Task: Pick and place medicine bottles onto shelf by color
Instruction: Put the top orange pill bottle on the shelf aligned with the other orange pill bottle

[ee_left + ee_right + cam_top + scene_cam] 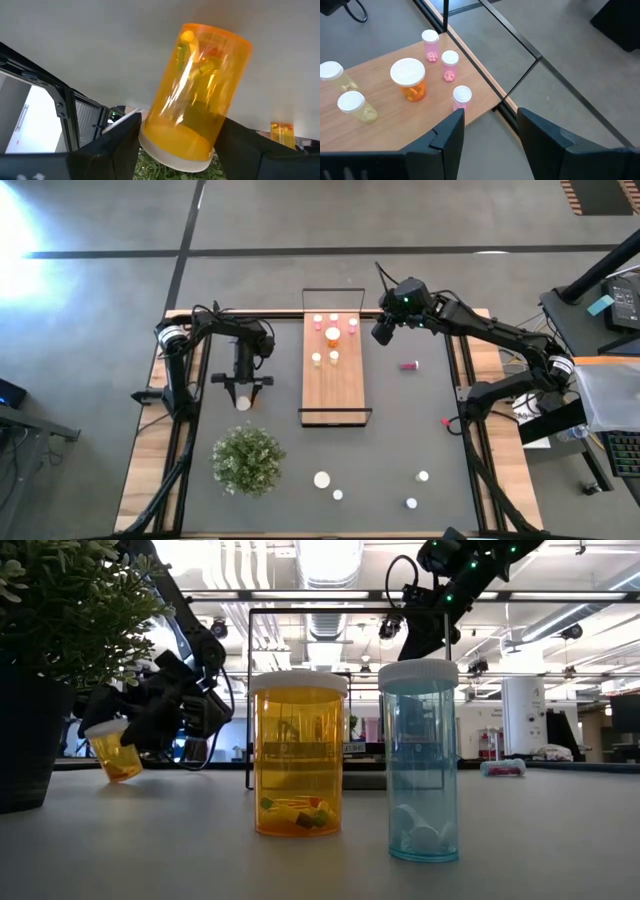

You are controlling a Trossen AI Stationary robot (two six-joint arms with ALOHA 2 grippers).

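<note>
My left gripper (243, 392) is over the mat left of the shelf, shut on an orange bottle (200, 100) with a white cap (243, 402); it also shows in the low view (112, 755). My right gripper (490, 125) is open and empty above the far right corner of the wooden shelf (333, 385). On the shelf's far half stand several pink bottles (450, 65), one wide orange bottle (408, 80) and two pale ones (352, 106). A pink bottle (409, 365) lies on its side on the mat right of the shelf. My left gripper pinches the orange bottle between its two fingers at the cap end (155, 142), one finger (117, 145) on each side. The bottle is tilted with its cap uppermost (105, 728). Whether its lower end touches the mat, I cannot tell.
A bushy green plant (247, 458) stands near the front left. Several white-capped bottles (322, 479) stand near the front edge; an orange one (298, 755) and a blue one (420, 760) are close to the low camera. A small red thing (446, 421) lies at the right.
</note>
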